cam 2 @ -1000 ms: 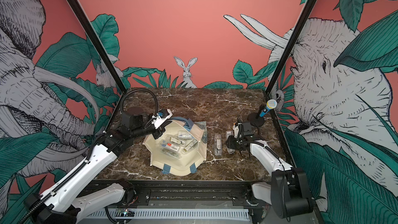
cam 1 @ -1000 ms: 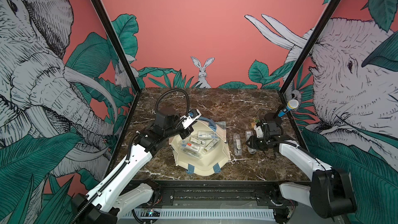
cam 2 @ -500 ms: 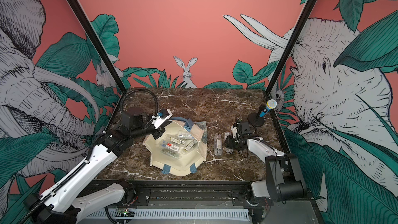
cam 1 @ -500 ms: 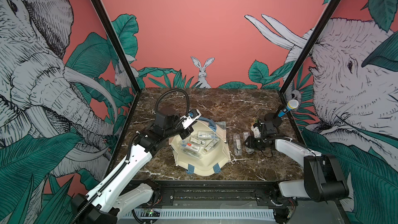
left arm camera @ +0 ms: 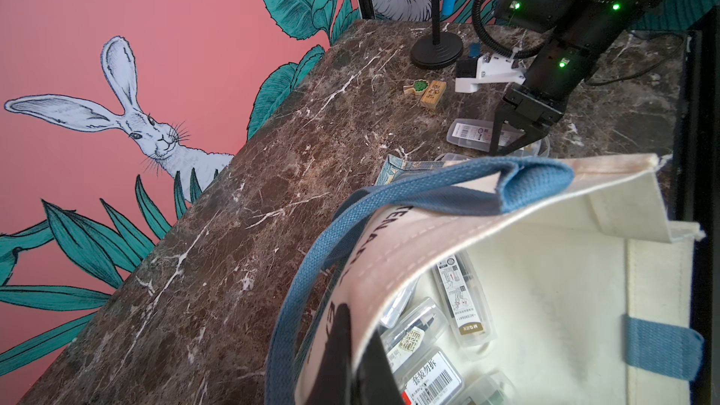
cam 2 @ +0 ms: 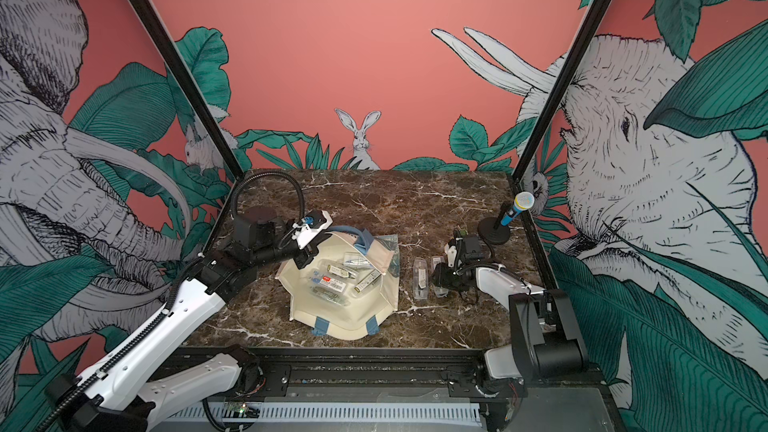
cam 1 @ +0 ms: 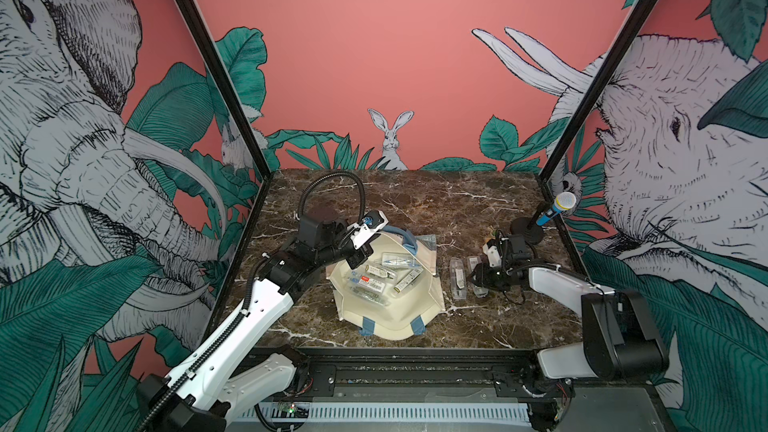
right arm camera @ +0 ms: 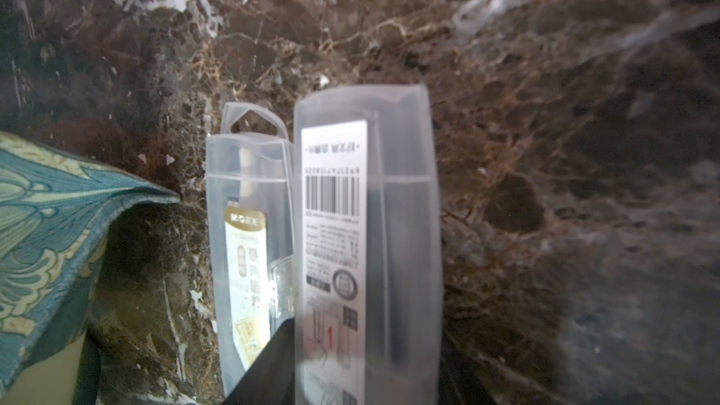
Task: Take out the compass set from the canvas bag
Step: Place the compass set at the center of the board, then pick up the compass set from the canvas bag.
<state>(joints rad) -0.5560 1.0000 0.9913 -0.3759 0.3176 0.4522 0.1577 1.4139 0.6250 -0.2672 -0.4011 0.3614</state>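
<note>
Brown marble table (cam 1: pixel 415 201), jungle walls around. Left claw (cam 1: pixel 360 258) is shut tight, pinching the rim of the open canvas bag (cam 1: pixel 399 313), its arm stretched out above the table. Right of the bag, the right claw (cam 1: pixel 473 278) tips down with a clear case (right arm camera: pixel 366 227) between its jaws. I cannot tell if it squeezes. More cases (cam 1: pixel 374 281) lie inside the bag.

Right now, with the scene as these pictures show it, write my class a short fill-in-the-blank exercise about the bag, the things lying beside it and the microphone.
1. The left gripper is shut on the rim of the canvas bag, whose strap handles are ___ in colour.
2. Outside the bag, ___ clear cases lie on the marble table.
3. The microphone stands at the table's far corner on the robot's ___ side.

Missing words: blue; two; right.
</note>
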